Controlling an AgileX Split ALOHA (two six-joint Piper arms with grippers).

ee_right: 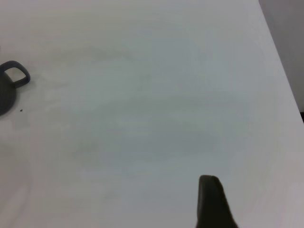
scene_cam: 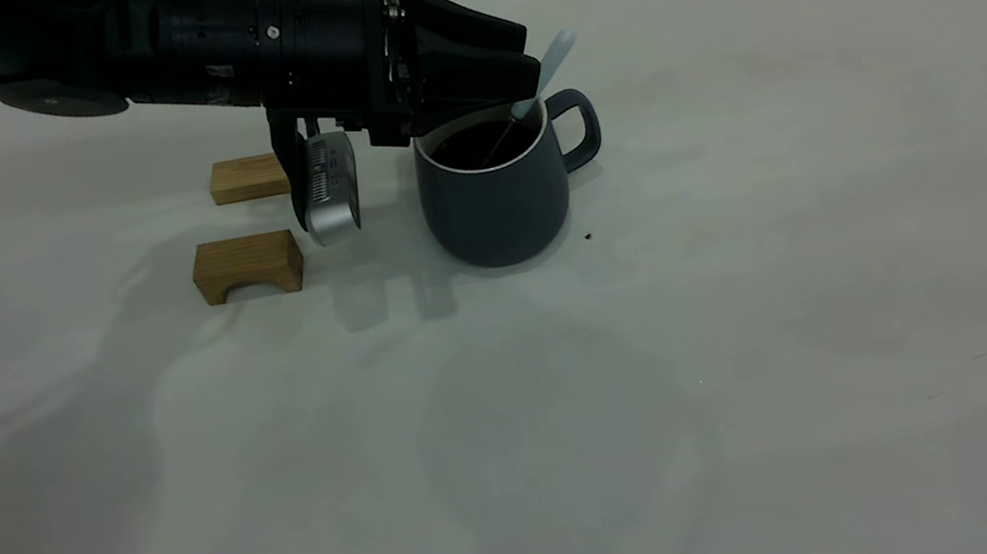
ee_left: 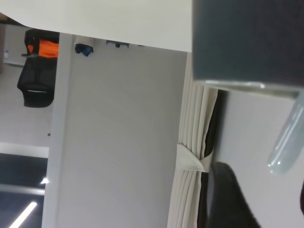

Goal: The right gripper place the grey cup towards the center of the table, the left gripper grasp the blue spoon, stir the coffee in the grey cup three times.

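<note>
the grey cup [scene_cam: 494, 191] stands upright on the table [scene_cam: 770, 350], nearer the exterior camera than anything else on the surface, and it serves as the landmark here. its loop handle points toward the right arm's side. inside it the coffee [scene_cam: 485, 144] shows as a dark flat surface just below the thin white rim. the blue spoon [scene_cam: 542, 78] leans in the cup, its metal neck dipping into the coffee and its pale handle slanting up and out over the rim on the handle side. the left gripper [scene_cam: 522, 94] reaches in from the left arm's side, its black jaws opening at the spoon right above the cup's rim, near where the handle meets the neck. in the left wrist view the cup's dark wall [ee_left: 249, 40] fills one corner and the spoon's light-blue handle tip [ee_left: 287, 147] juts past its rim. the silver camera module [scene_cam: 331, 189] hangs under the left arm, just beside the cup on the side away from its handle. beyond that module, two tan wooden blocks [scene_cam: 248, 266] lie on the table, one with an arched underside and the other farther back. a small dark speck [scene_cam: 588, 237] sits on the table just beside the cup's base. the right gripper [ee_right: 211, 202] is well apart from the cup, only one dark fingertip visible; whether it is released or clenched cannot be told.
</note>
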